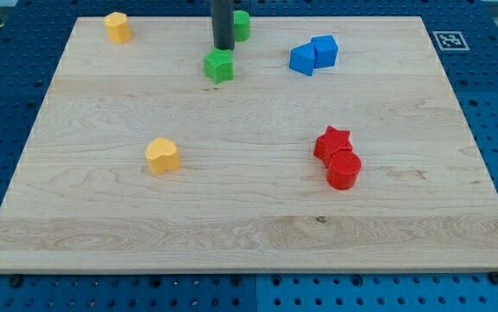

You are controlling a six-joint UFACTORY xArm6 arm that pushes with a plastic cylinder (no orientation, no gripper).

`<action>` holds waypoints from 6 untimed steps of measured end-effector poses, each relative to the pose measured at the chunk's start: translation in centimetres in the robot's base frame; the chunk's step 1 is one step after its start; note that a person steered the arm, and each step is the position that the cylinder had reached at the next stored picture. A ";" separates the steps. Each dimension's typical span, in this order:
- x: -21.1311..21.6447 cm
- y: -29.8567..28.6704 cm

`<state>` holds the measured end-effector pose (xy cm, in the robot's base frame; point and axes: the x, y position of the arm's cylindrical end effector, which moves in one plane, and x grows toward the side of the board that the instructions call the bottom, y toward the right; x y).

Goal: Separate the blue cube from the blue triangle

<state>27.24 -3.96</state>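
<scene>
The blue cube and the blue triangle sit touching each other near the view's top, right of centre, with the cube to the upper right of the triangle. My tip is the lower end of a dark rod coming down from the view's top. It stands well to the left of the blue pair, just above a green star-shaped block and beside a green block partly hidden behind the rod.
A yellow block lies at the top left, a yellow heart-shaped block at the left of centre. A red star and a red cylinder touch at the right. The wooden board lies on a blue pegboard.
</scene>
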 end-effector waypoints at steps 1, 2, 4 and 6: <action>0.0 2.8; 0.0 6.0; 0.6 12.0; 0.8 16.3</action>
<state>28.03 12.35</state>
